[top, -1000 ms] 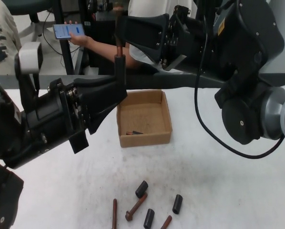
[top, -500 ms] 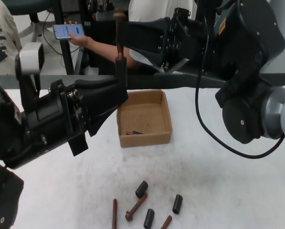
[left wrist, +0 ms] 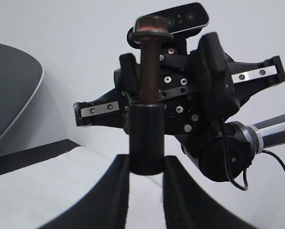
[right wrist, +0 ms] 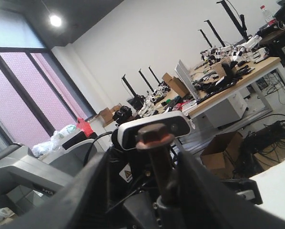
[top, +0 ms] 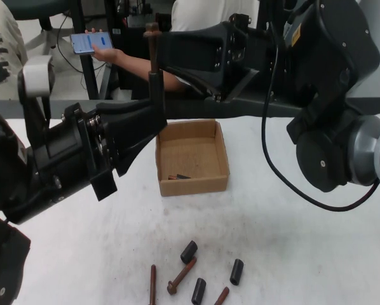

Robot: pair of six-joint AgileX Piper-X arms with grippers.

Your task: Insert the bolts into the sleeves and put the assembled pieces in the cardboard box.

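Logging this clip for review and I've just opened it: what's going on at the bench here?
The left gripper holds a black sleeve upright above the bench, while the right gripper holds a bolt whose shaft enters the sleeve's top, the head well above it: not yet seated. The cardboard box holds what looks like one finished piece. Three loose sleeves and three loose bolts lie on the bench nearer the camera.
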